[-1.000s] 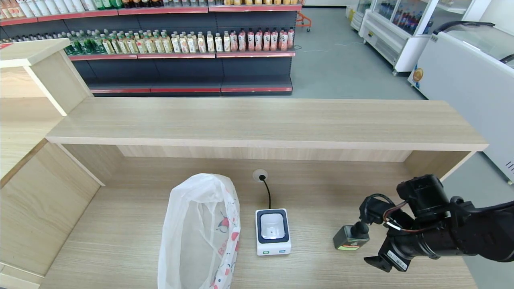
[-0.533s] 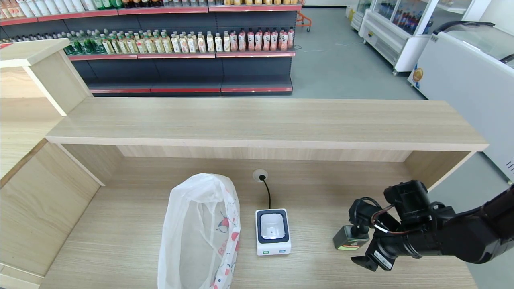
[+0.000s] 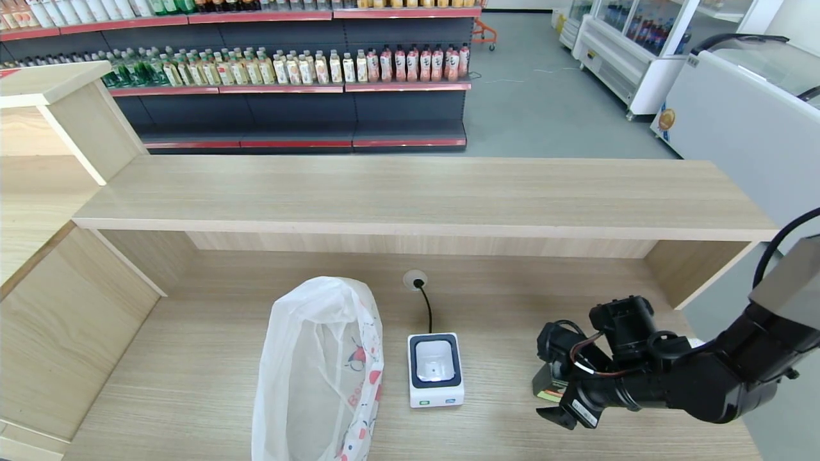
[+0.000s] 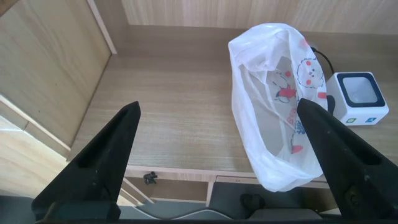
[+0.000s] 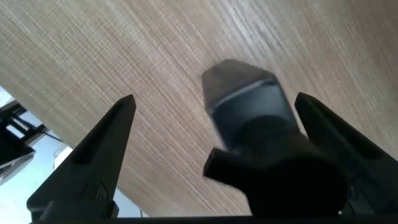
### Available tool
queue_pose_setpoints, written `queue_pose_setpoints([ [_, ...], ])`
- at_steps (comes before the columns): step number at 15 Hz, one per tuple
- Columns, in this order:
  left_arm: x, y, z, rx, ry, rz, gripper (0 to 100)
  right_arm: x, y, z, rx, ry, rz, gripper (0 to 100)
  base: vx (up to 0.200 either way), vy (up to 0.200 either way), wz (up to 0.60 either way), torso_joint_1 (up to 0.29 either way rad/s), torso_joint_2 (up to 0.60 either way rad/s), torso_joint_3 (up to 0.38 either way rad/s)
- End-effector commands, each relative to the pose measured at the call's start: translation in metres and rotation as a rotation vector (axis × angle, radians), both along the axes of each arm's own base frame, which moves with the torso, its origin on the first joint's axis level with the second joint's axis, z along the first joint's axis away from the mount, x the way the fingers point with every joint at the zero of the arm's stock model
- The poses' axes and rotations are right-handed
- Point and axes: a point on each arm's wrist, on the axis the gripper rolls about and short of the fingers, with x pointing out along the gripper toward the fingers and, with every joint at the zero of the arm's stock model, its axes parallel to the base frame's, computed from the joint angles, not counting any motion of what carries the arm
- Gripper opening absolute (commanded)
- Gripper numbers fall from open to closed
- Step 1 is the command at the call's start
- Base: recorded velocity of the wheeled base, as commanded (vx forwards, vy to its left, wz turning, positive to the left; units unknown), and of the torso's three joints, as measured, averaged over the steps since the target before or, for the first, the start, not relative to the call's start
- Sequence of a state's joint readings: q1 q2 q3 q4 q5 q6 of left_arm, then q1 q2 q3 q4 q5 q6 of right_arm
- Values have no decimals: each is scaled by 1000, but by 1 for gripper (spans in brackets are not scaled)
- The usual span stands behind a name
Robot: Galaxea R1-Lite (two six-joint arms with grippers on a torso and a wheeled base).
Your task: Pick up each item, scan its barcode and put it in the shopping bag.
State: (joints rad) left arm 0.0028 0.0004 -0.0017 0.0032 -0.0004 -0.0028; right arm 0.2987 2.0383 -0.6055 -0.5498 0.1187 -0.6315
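Observation:
A small dark bottle [image 3: 542, 388] with a black cap and a green and orange label rests on the wooden counter [image 3: 192, 378], right of the scanner. My right gripper [image 3: 552, 383] is down over it and hides most of it. In the right wrist view the bottle [image 5: 245, 102] lies between the wide-open fingers [image 5: 99, 155] of the right gripper [image 5: 214, 101], with no contact visible. The white shopping bag [image 3: 317, 365] stands open left of the white scanner [image 3: 435, 369]. My left gripper [image 4: 219, 107] hangs open above the counter's near left, with the bag [image 4: 280, 106] and scanner [image 4: 359, 96] beyond it.
A black cable [image 3: 426, 307] runs from the scanner to a hole in the counter. A raised wooden ledge [image 3: 423, 192] walls the back, and side panels [image 3: 70, 333] close the left. Drink shelves [image 3: 288, 67] and freezers [image 3: 743, 109] stand beyond.
My right arm has swung left and lowered, bringing the open gripper over the bottle so it now covers most of it. The bottle, bag and scanner have stayed put.

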Motion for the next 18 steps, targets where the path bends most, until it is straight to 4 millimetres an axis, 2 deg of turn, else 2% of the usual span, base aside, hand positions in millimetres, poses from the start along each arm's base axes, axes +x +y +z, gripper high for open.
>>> queue_pose_setpoints([
  [1, 0, 0, 0, 0, 0, 1, 100, 9, 7, -12, 3, -7, 15, 100, 0, 0, 0, 0, 0, 0],
  [4, 0, 0, 0, 0, 0, 1, 100, 10, 10, -16, 8, -23, 23, 100, 0, 0, 0, 0, 0, 0],
  [5, 0, 0, 0, 0, 0, 1, 100, 12, 11, -15, 8, -31, 21, 0, 0, 0, 0, 0, 0, 0],
  [9, 0, 0, 0, 0, 0, 1, 100, 15, 12, -4, 34, -99, 23, 0, 0, 0, 0, 0, 0, 0],
  [12, 0, 0, 0, 0, 0, -1, 100, 6, 8, 5, 34, -114, 19, 0, 0, 0, 0, 0, 0, 0],
  [15, 0, 0, 0, 0, 0, -1, 100, 1, 3, 27, 28, -189, 24, 0, 0, 0, 0, 0, 0, 0],
  [16, 0, 0, 0, 0, 0, -1, 100, -3, -14, 39, -20, -243, 26, 0, 0, 0, 0, 0, 0, 0],
  [18, 0, 0, 0, 0, 0, 1, 100, -6, -34, 53, -107, -318, 49, 0, 0, 0, 0, 0, 0, 0],
])
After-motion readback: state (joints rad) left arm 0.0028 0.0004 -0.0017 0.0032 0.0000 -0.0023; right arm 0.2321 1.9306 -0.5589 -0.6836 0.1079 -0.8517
